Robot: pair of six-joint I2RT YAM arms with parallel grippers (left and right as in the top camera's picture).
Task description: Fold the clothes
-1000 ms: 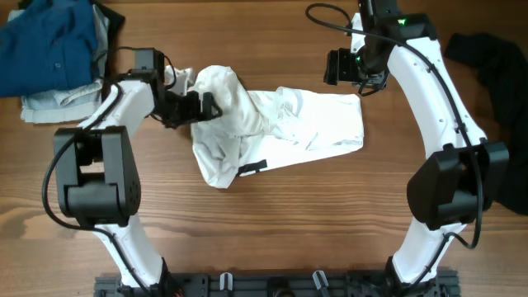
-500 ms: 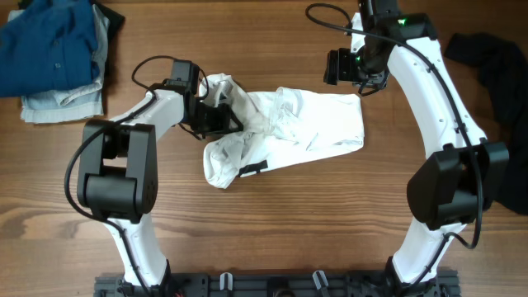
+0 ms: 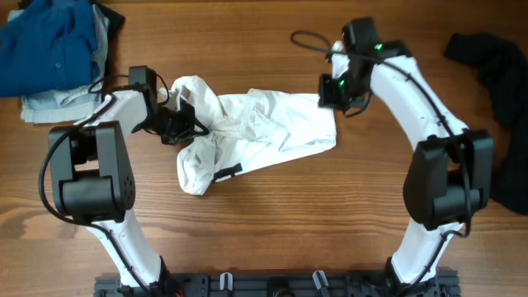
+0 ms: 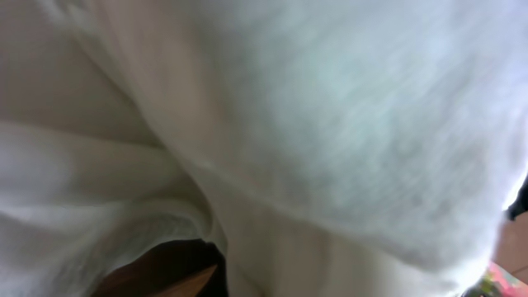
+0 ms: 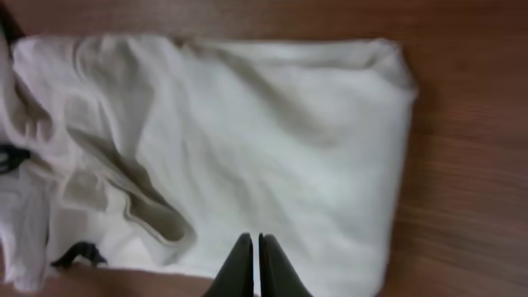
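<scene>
White T-shirt point(image 3: 272, 128): lies crumpled lengthwise across the middle of the wooden table point(image 3: 272, 223), stretched between the two arms. Left end is bunched up high, right end lies flatter with a squared-off edge.
Black mark point(image 3: 227, 172): small dark strip on the shirt's lower left lobe, too small to read.
Left gripper point(image 3: 180, 125): buried in the bunched left end, jaws closed down on the cloth. Its own camera shows nothing but white fabric pressed close, so the fingers are hidden.
Right gripper point(image 5: 254, 247): sits at the shirt's upper right corner in the overhead view. Fingers are pressed together with the tips over the cloth near its edge — can't tell if any fabric is pinched between them.
Black garment point(image 3: 495, 74): heaped at the right edge of the table, well apart from the shirt.
Blue garment point(image 3: 49, 41): rumpled pile in the far left corner, on top of a pale folded piece point(image 3: 62, 106).
Fold state: shirt is rumpled and creased — no neat fold on it.
</scene>
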